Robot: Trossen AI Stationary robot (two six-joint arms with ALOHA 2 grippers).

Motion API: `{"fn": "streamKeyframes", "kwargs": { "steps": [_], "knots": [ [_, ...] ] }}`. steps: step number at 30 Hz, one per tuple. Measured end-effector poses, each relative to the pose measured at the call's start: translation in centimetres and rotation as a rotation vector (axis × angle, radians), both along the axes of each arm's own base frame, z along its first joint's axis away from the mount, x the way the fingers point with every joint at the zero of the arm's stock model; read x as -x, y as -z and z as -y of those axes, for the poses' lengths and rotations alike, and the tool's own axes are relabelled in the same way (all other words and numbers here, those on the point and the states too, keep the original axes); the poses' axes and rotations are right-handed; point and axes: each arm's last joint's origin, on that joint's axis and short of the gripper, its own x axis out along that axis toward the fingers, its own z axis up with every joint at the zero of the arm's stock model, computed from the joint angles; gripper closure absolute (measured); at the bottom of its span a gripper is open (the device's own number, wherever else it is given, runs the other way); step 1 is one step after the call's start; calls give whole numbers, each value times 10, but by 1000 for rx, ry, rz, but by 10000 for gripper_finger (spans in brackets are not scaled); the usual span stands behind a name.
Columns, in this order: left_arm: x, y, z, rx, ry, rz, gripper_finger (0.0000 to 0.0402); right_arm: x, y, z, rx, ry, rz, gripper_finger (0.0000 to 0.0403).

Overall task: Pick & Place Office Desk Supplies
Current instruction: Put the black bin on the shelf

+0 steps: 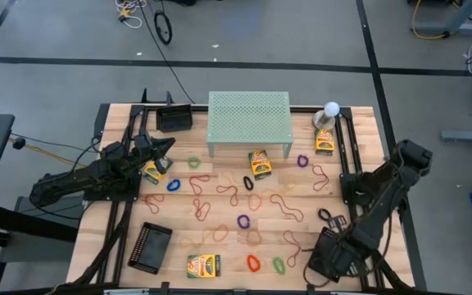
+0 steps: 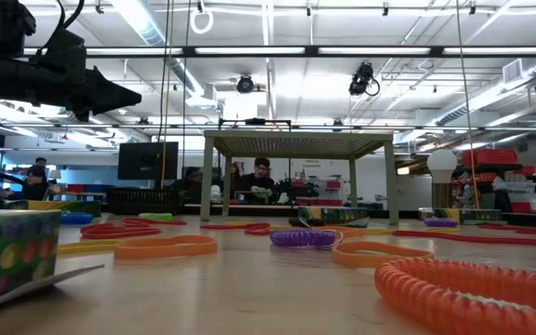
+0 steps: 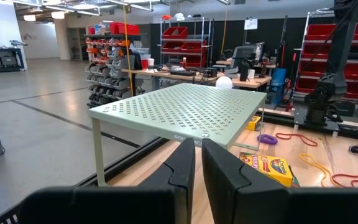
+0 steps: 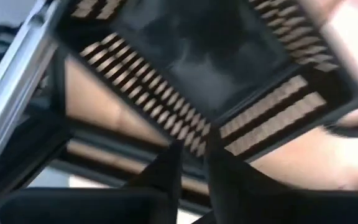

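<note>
While most rubber bands [image 1: 220, 194] and boxes [image 1: 260, 164] lay scattered on the table [image 1: 220, 254], you had barely begun. Your right gripper [image 4: 191, 165], jaws slightly parted and empty, hung over a black tray [image 1: 334, 254] at the near right corner. Your left gripper [image 3: 194, 168], nearly closed, held nothing. The tray's contents were hidden.

On the wooden table [image 1: 220, 246] there are four small yellow-and-green printed cardboard boxes [image 1: 260, 165]. One pale green perforated metal stand [image 1: 249, 120] and one white ball-topped object [image 1: 331, 110] are there too. I count three black slotted trays [image 1: 150, 247]. The thin rubber-band loops [image 1: 243, 220] are many, in several colours.
</note>
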Motion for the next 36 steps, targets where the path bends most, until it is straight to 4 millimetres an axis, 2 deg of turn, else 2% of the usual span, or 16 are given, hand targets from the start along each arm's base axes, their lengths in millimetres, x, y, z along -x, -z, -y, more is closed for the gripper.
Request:
{"fn": "streamKeyframes", "kwargs": {
  "steps": [3,6,15,21,25,28,34,36],
  "knots": [
    [0,0,0,0,0,0,364,9,1,-9,0,-70,4,290],
    [0,0,0,0,0,0,364,11,2,-9,41,-143,57,270],
    [0,0,0,0,0,0,364,-28,2,16,133,-306,251,252],
    [0,0,0,0,0,0,364,-45,21,26,30,-379,302,259],
    [0,0,0,0,0,0,364,-46,36,35,0,-394,278,272],
    [0,0,0,0,0,0,364,-48,40,41,6,-376,264,292],
    [0,0,0,0,0,0,364,-57,39,46,-27,-288,275,373],
    [0,0,0,0,0,0,364,-59,39,47,-30,-253,272,389]
  ]
}}
